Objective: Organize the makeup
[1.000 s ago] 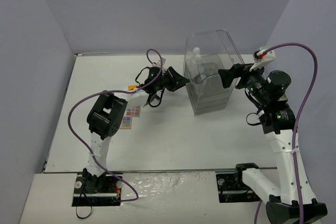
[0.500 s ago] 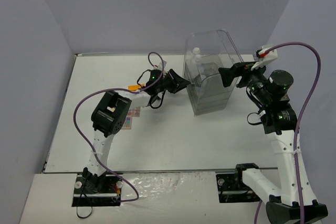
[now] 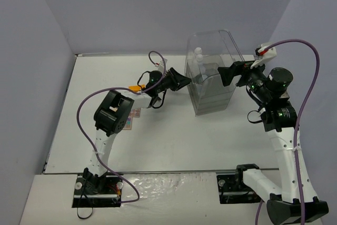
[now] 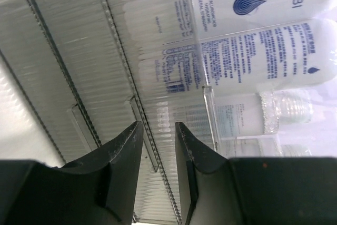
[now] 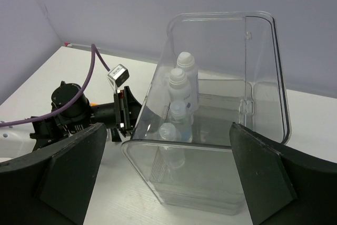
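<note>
**Top external against wrists: both grippers at the clear case, bottles inside**

Top external alone takes in the whole table (image 3: 174, 146). The clear case (image 3: 211, 97) is seen standing upright at the middle back. It is flanked by the left gripper (image 3: 182, 81) on its left wall and the right gripper (image 3: 228, 75) on its right. A multicolour eyeshadow palette (image 3: 135, 113) is glimpsed on the table, mostly covered by the left arm's elbow. An orange flat case (image 3: 136, 88) is spotted beside that arm. The palette is not shown by the wrist views.

Left wrist gives detail lost from above. The left fingers are drawn near each other with a narrow gap, just in front of the ribbed drawer fronts. Nothing is seen pinched between them. Blue print and a drop logo are read on bottles through the wall.

Right wrist shows the right fingers spread wide, apart from the case ahead. The white bottles (image 5: 183, 85) are seen upright in the top compartment, lined up along the left wall. Two taller capped ones are set behind two smaller, clearer ones.
</note>
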Available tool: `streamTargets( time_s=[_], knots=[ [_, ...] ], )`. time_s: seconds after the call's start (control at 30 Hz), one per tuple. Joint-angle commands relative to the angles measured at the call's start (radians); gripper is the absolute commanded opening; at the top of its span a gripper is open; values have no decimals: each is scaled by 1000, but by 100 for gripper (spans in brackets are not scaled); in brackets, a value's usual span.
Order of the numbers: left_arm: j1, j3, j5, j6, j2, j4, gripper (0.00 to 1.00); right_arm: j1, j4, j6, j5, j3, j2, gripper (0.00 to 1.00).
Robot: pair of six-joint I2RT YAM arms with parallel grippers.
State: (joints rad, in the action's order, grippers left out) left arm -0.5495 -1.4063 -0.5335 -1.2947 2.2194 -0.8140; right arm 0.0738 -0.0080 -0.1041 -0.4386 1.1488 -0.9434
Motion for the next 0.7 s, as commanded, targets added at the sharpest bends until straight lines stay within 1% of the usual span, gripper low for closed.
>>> streamTargets(
  time_s=[0.0, 0.1, 0.2, 0.3, 0.5, 0.67],
  knots=[
    [-7, -24, -22, -31, -20, -204, 27, 9, 80, -8, -29, 49, -7, 100],
    [-9, -23, -28, -37, -14, -215, 26, 9, 82, -12, -29, 48, -6, 100],
    [-8, -20, -30, -41, -6, -220, 23, 9, 88, -13, -27, 42, -15, 100],
    [-9, -14, -31, -43, -1, -223, 23, 9, 92, -12, -22, 49, -29, 100],
    [-6, 15, -21, -40, 3, -221, 25, 6, 96, -13, 55, 106, -85, 100],
    [-6, 25, -17, -29, -6, -205, 26, -18, 81, -59, 130, 174, -158, 99]
  ],
)
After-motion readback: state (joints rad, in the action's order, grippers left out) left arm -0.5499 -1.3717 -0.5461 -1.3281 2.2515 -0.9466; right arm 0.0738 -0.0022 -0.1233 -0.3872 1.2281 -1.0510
